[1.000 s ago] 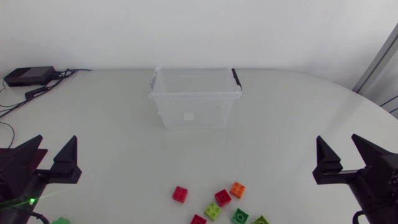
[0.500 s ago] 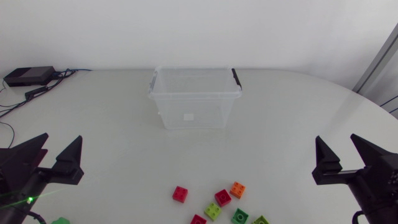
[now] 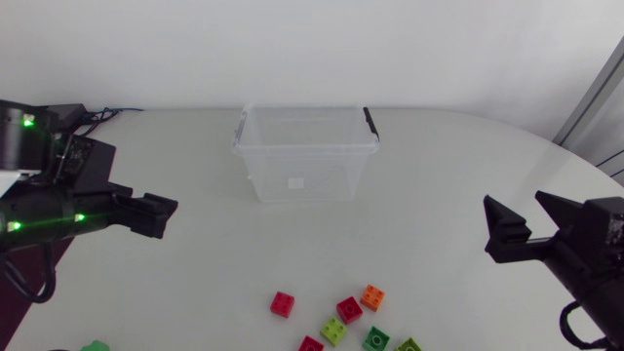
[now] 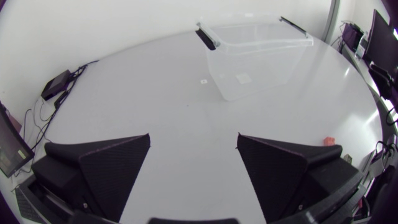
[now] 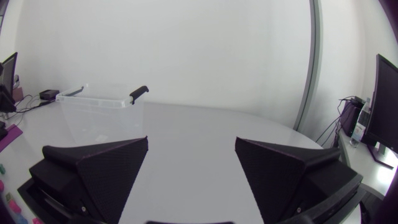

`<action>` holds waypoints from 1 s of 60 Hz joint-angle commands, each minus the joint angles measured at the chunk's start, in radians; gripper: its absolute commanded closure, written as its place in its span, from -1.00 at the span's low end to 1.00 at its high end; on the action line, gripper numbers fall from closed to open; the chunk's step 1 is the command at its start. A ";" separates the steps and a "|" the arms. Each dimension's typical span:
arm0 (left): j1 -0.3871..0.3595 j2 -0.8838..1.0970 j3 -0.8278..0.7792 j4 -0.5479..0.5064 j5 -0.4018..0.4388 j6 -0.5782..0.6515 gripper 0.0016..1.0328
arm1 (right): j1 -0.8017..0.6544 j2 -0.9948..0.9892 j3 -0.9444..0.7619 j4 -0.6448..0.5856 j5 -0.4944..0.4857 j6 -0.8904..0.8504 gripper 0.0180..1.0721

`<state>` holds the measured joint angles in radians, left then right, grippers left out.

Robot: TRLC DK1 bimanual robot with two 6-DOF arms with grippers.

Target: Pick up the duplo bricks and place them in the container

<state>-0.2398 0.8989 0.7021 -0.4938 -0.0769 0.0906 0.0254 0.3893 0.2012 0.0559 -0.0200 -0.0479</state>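
Matte black wedge-shaped fingers (image 4: pixel 106 168)

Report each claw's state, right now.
Left claw: open, holding nothing.
Right claw: open, holding nothing.

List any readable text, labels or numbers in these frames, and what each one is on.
No text can be read in any view.
white sticker on the front wall of the container: too small to read.
duplo bricks: no print visible.
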 commanded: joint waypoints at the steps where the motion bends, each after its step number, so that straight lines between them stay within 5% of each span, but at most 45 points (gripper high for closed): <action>1: -0.013 0.060 0.056 -0.046 0.005 0.044 -0.89 | 0.004 0.094 0.055 0.002 -0.008 0.036 -0.93; 11: -0.050 0.244 0.160 -0.269 -0.026 0.271 -0.89 | 0.002 0.266 0.121 -0.028 -0.021 0.077 -0.93; 20: -0.059 0.342 0.143 -0.345 -0.037 0.382 -0.89 | -0.005 0.390 0.213 -0.137 -0.029 0.071 -0.93; 28: -0.044 0.448 0.122 -0.385 -0.155 0.469 -0.89 | -0.008 0.490 0.307 -0.280 -0.032 0.023 -0.93; 41: -0.015 0.607 0.112 -0.548 -0.331 0.508 -0.86 | 0.030 0.596 0.472 -0.548 -0.024 -0.075 -0.93; 52: -0.023 0.678 0.083 -0.654 -0.362 0.488 -0.86 | 0.041 0.769 0.546 -0.660 -0.169 -0.075 -0.93; 60: -0.018 0.730 0.082 -0.689 -0.373 0.457 -0.80 | 0.062 0.807 0.552 -0.659 -0.189 -0.096 -0.93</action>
<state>-0.2630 1.5906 0.8036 -1.1534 -0.4335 0.5716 0.0734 1.1717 0.7273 -0.5884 -0.1963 -0.1162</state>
